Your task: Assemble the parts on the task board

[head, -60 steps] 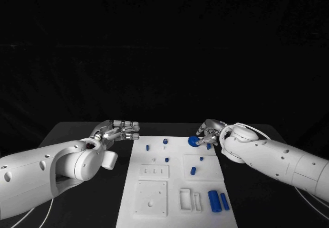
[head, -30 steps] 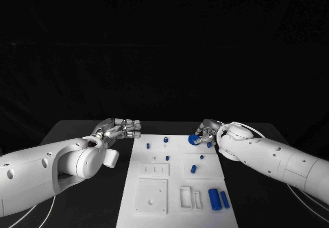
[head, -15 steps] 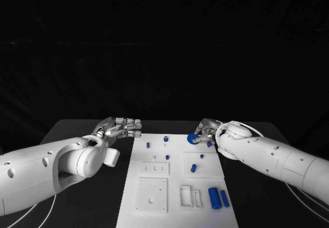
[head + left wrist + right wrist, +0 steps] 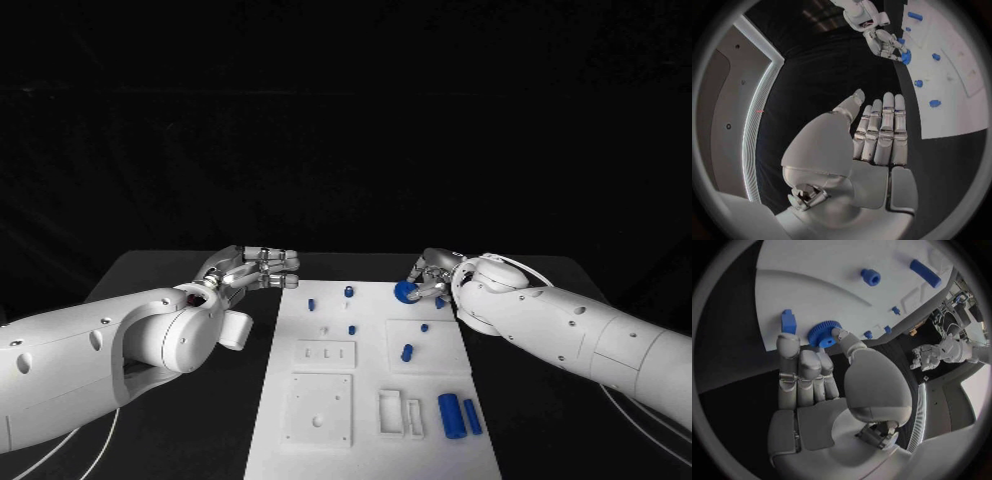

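Black table [image 4: 173, 275] under them, the right hand [image 4: 433, 277] still pinches the blue gear [image 4: 407, 292] over the task board's [image 4: 368, 440] far right, barely moved, while the left hand [image 4: 253, 270] hovers empty.

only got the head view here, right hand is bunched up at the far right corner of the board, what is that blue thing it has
Observer: In the right wrist view it is a blue toothed gear, pinched by the right hand between thumb and a fingertip.
Operator: anything right next to the gear i should know about
Observer: A small blue block stands on the task board just beside the gear, by the fingertips.
Operator: and the left hand, is it holding anything
Observer: No. The left wrist view shows the left hand with straight fingers and a bare palm, over the black table beside the board.
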You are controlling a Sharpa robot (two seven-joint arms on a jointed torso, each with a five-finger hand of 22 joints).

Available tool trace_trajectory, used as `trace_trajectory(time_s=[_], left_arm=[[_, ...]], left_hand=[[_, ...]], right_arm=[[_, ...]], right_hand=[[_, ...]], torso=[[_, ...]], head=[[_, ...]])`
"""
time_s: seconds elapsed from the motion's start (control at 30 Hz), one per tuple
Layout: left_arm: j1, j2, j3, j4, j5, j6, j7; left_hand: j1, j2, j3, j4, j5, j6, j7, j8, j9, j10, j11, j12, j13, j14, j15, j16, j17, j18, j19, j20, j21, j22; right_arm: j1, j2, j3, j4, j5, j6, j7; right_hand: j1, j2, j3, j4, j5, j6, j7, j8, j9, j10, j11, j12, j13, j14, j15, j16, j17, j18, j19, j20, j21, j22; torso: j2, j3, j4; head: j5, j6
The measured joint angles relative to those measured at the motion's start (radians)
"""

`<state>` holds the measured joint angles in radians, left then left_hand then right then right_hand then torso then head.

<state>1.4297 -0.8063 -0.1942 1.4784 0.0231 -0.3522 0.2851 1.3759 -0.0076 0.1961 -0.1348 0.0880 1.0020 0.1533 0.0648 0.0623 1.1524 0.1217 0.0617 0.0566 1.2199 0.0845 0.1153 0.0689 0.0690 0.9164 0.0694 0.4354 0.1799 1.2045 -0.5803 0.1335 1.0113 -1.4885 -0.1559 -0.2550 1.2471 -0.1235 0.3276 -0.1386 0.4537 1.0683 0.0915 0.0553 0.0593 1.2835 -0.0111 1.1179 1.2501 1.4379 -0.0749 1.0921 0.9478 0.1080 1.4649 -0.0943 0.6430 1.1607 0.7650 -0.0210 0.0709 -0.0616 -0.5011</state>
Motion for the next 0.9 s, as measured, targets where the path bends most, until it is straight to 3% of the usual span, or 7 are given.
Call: trace_trajectory(time_s=[0.07, 0.23, 0.37, 0.7, 0.9], left_arm=[[0.000, 0.000, 0.000, 0.000, 0.000, 0.000, 0.000], [0.000, 0.000, 0.000, 0.000, -0.001, 0.000, 0.000], [0.000, 0.000, 0.000, 0.001, -0.001, 0.000, -0.001], [0.000, -0.001, 0.000, 0.001, -0.002, 0.000, -0.001], [0.000, -0.002, 0.000, 0.000, -0.002, 0.000, -0.001]], left_hand=[[0.000, 0.000, 0.000, 0.000, 0.000, 0.000, 0.000, 0.000, 0.000, 0.000, 0.000, 0.000, 0.000, 0.000, 0.000, 0.000, 0.000, 0.000, 0.000, 0.000, 0.000, 0.000], [0.000, 0.000, 0.000, 0.000, 0.000, 0.000, 0.000, 0.000, 0.000, 0.000, 0.000, 0.000, 0.000, 0.000, 0.000, 0.000, 0.000, 0.000, 0.000, 0.000, 0.000, 0.000], [0.000, 0.000, 0.000, 0.000, 0.000, 0.000, 0.000, 0.000, 0.000, 0.000, 0.000, 0.000, 0.000, 0.000, 0.000, 0.000, 0.000, 0.000, 0.000, 0.000, 0.000, -0.001], [0.000, 0.000, 0.000, 0.000, 0.000, -0.004, 0.004, 0.000, 0.000, 0.000, 0.000, 0.000, 0.000, 0.000, 0.000, 0.000, 0.000, 0.000, 0.000, 0.000, 0.000, -0.001], [0.000, 0.000, 0.000, 0.000, 0.000, -0.004, 0.004, 0.000, 0.000, 0.000, 0.000, 0.000, 0.000, 0.000, 0.000, 0.000, 0.000, 0.000, 0.000, 0.000, 0.000, -0.001]], right_arm=[[-0.001, -0.001, 0.000, 0.005, -0.005, -0.001, 0.000], [-0.003, -0.006, -0.003, 0.021, -0.028, -0.003, -0.001], [-0.004, -0.010, -0.006, 0.036, -0.057, -0.007, -0.005], [-0.009, -0.019, -0.011, 0.073, -0.115, -0.024, -0.019], [-0.011, -0.035, -0.012, 0.124, -0.130, -0.042, -0.028]], right_hand=[[-0.014, -0.002, 0.039, -0.015, 0.010, 0.011, -0.005, 0.000, 0.000, 0.001, -0.001, 0.000, 0.001, 0.000, 0.000, 0.000, 0.000, 0.000, 0.000, 0.000, 0.000, 0.004], [-0.037, -0.003, 0.052, -0.024, 0.006, 0.023, -0.016, 0.004, 0.000, 0.002, -0.002, 0.000, 0.001, 0.000, 0.000, 0.000, 0.000, 0.000, 0.000, 0.000, 0.000, 0.008], [-0.041, -0.001, 0.016, -0.007, -0.027, 0.040, -0.015, 0.004, 0.000, 0.003, -0.003, 0.000, 0.001, 0.000, 0.000, 0.000, 0.000, 0.000, 0.000, 0.000, 0.000, 0.010], [-0.035, -0.007, -0.021, 0.044, -0.043, 0.048, -0.012, 0.004, 0.006, 0.004, -0.003, 0.000, 0.001, 0.000, 0.000, 0.000, -0.001, -0.001, 0.000, 0.000, 0.000, 0.014], [-0.035, -0.007, -0.032, 0.063, -0.063, 0.053, -0.010, 0.004, 0.006, 0.007, 0.000, 0.000, 0.001, 0.003, -0.003, 0.000, 0.000, -0.001, 0.004, -0.004, 0.000, 0.016]], torso=[[0.000, 0.0002, -0.0001], [0.000, 0.0004, -0.0003], [0.000, 0.0005, -0.0001], [0.000, 0.0003, 0.0005], [-0.001, 0.0003, 0.0002]], head=[[0.000, 0.000], [-0.001, 0.000], [-0.002, 0.000], [-0.002, 0.002], [0.000, 0.004]])
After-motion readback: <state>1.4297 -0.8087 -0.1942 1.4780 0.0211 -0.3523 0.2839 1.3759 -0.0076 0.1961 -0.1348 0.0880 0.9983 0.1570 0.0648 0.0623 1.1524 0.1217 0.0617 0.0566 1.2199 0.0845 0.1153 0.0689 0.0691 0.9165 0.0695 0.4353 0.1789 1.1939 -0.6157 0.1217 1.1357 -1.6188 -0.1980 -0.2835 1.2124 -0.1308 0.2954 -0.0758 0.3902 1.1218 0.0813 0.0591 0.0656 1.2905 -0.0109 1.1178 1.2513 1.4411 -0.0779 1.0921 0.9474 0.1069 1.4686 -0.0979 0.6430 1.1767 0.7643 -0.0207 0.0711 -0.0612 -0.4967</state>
